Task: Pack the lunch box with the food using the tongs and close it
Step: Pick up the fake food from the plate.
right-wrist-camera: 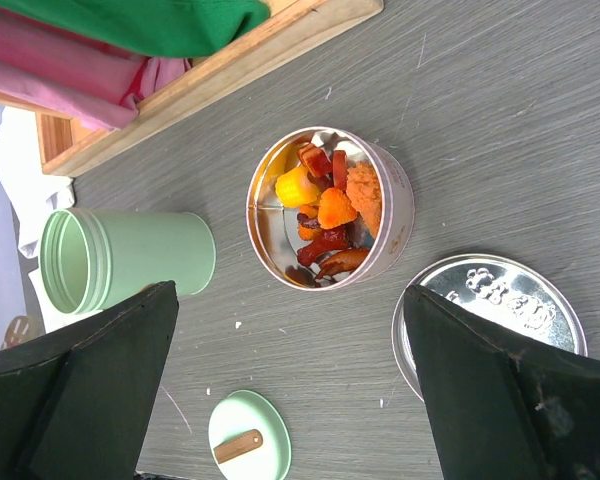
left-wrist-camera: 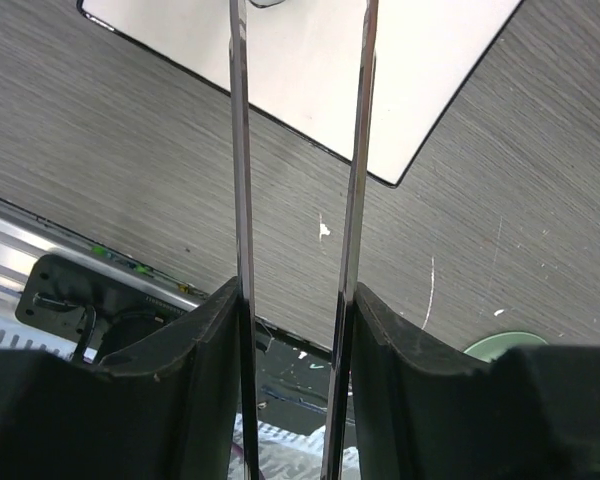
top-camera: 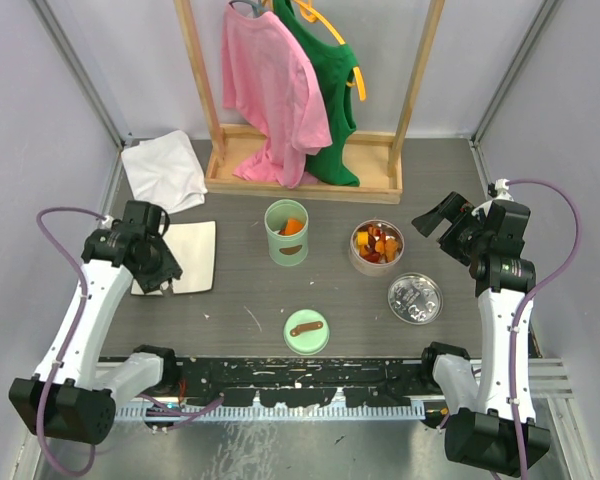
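The tongs (left-wrist-camera: 242, 190) run as two thin metal arms between my left gripper's (left-wrist-camera: 295, 295) fingers, which are part open; their tips reach over a white square mat (left-wrist-camera: 300, 80). In the top view the left gripper (top-camera: 156, 264) hangs over that mat (top-camera: 192, 256) at the left. The lunch box (top-camera: 286, 232), a pale green cylinder, stands upright mid-table with an orange piece inside. Its green lid (top-camera: 306, 331) with a wooden handle lies in front. The food (right-wrist-camera: 325, 215) sits in a round metal tin (top-camera: 376, 247). My right gripper (right-wrist-camera: 290, 292) is open and empty to the right of the tin.
The tin's silver lid (top-camera: 415, 298) lies flat right of the green lid. A wooden rack (top-camera: 376, 159) with a pink shirt (top-camera: 270, 85) and a green shirt (top-camera: 330, 90) stands at the back. A white cloth (top-camera: 162, 170) lies back left.
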Controlling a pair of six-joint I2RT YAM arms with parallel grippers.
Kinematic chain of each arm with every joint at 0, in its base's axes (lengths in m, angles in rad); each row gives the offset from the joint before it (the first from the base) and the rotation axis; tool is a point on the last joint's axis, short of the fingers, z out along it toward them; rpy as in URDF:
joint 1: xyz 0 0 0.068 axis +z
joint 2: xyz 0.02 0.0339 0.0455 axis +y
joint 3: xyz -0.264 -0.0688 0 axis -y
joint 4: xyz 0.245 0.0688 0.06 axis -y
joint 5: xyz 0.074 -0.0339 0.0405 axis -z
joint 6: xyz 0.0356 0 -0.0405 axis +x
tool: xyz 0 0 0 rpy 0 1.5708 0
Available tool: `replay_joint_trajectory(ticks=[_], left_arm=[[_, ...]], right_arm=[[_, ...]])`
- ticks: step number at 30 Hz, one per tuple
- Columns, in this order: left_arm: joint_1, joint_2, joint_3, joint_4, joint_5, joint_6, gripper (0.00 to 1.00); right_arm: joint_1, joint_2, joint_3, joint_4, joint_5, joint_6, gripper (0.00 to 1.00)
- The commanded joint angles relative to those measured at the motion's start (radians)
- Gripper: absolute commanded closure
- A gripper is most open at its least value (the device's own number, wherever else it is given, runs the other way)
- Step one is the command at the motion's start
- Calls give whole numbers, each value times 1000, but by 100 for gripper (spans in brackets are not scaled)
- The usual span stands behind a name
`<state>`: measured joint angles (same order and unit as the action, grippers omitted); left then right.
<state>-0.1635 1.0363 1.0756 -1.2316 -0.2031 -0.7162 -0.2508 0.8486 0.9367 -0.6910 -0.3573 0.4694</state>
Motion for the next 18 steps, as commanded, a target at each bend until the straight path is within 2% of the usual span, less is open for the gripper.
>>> replay_joint_trajectory(ticks=[1,18], left_arm=[[80,-14,-11,38,80,60,56],[120,26,-70,57,80,74,54]], right_arm=[[-3,-10,33,31,-8,-2,0],[-3,-11,22,31,-1,-8,0]])
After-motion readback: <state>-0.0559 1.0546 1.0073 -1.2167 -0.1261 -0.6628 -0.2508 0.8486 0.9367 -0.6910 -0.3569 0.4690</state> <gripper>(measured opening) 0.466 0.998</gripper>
